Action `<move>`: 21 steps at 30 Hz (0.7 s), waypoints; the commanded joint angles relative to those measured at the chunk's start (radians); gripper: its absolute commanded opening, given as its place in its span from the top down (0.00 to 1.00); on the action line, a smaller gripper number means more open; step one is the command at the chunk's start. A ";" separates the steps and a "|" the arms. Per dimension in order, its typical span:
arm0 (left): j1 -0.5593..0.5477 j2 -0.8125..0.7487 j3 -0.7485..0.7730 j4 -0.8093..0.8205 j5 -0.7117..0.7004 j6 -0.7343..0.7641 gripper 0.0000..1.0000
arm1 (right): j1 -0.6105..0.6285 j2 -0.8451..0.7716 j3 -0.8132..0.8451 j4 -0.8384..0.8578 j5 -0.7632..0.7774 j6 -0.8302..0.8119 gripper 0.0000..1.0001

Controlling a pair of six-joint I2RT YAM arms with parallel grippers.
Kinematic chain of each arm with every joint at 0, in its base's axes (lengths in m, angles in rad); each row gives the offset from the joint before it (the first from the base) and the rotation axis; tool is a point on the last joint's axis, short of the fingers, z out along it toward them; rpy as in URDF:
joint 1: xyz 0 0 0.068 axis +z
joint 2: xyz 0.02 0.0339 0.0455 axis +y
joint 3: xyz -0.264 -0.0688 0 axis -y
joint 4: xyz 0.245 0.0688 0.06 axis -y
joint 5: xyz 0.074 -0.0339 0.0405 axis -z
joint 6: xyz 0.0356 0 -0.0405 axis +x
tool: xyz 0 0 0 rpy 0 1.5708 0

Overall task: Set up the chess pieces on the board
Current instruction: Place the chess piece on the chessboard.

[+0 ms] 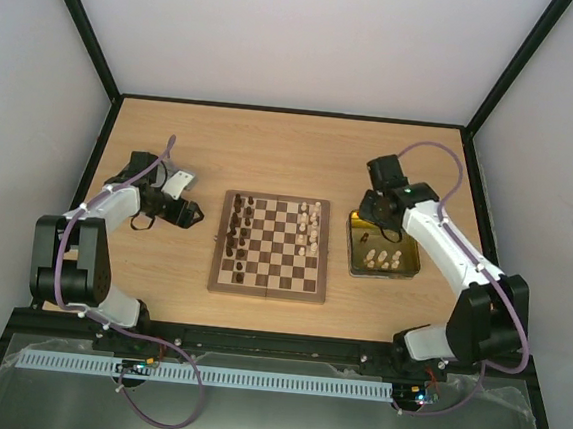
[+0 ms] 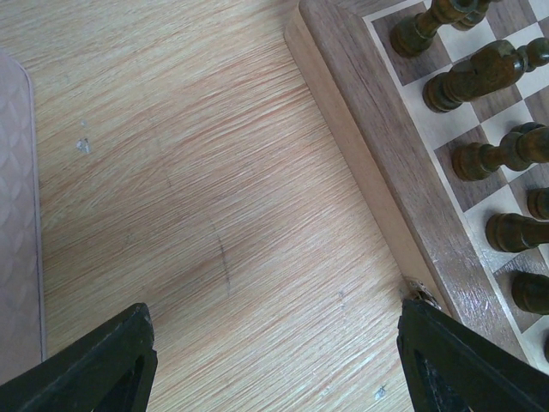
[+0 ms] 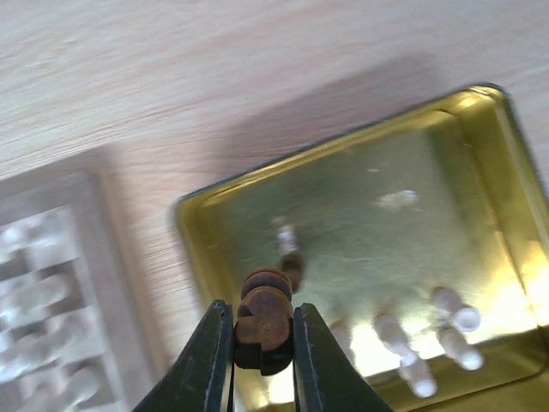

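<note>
Right tool (image 3: 260,339): pinched one dark brown piece (image 3: 264,302), which was held over the gold tray (image 3: 190,225) near its board-side corner.
Tray contents: several cream pieces (image 3: 453,311) lay along one side.
Left tool (image 2: 274,369): was spread and empty, over bare desk (image 2: 197,189) just beside the board (image 2: 377,146).
Board: carried dark pieces (image 1: 237,228) on its left columns and cream ones (image 1: 311,229) on its right.
</note>
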 commanded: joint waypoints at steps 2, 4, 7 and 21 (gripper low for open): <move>-0.003 0.008 -0.002 0.006 -0.002 0.006 0.22 | 0.181 -0.015 0.131 -0.120 0.072 0.040 0.96; -0.003 0.010 -0.003 0.004 -0.005 0.006 0.22 | 0.282 0.003 0.184 -0.145 0.101 0.062 0.95; -0.003 0.010 -0.005 0.007 -0.010 0.005 0.22 | 0.416 0.051 0.251 -0.172 0.115 0.092 0.95; -0.001 0.004 -0.010 0.019 -0.044 -0.006 0.22 | 0.865 0.479 0.719 -0.305 0.135 0.090 0.95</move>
